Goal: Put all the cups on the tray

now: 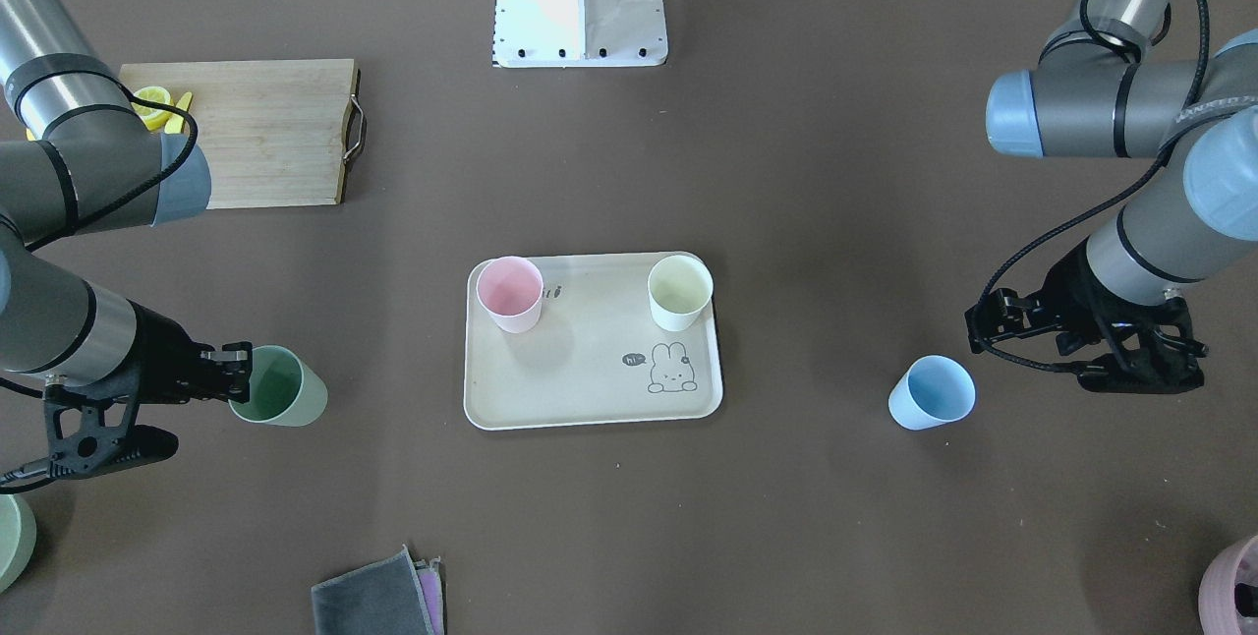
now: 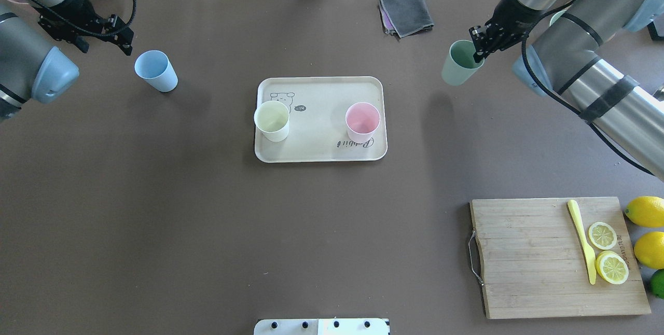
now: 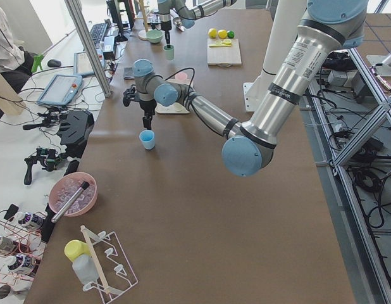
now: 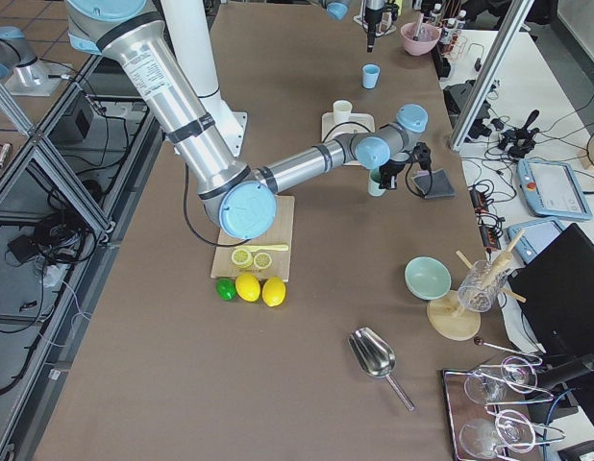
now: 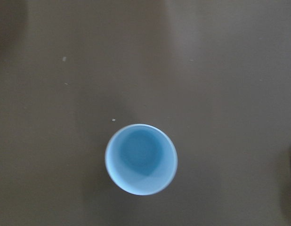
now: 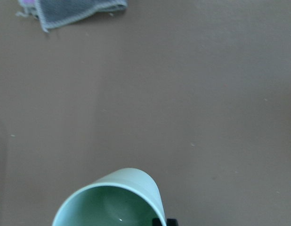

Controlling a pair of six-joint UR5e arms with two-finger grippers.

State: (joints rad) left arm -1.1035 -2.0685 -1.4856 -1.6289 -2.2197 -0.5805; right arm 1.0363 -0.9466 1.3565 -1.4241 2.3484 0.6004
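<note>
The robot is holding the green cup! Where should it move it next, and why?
Probably swing the green cup over the bare middle of the tray. The right end effector is shut on its rim, it seems lifted off the table, and only the pink cup and yellow cup stand on the tray.

Left gripper (image 2: 123, 34): fingers apart, holding nothing.
Right gripper (image 2: 478, 54): pinches the rim of the pale green plastic cup (image 2: 456, 65), lifted up.

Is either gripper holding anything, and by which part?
The right gripper holds the green cup by its rim. The left gripper holds nothing; the blue cup stands free.
</note>
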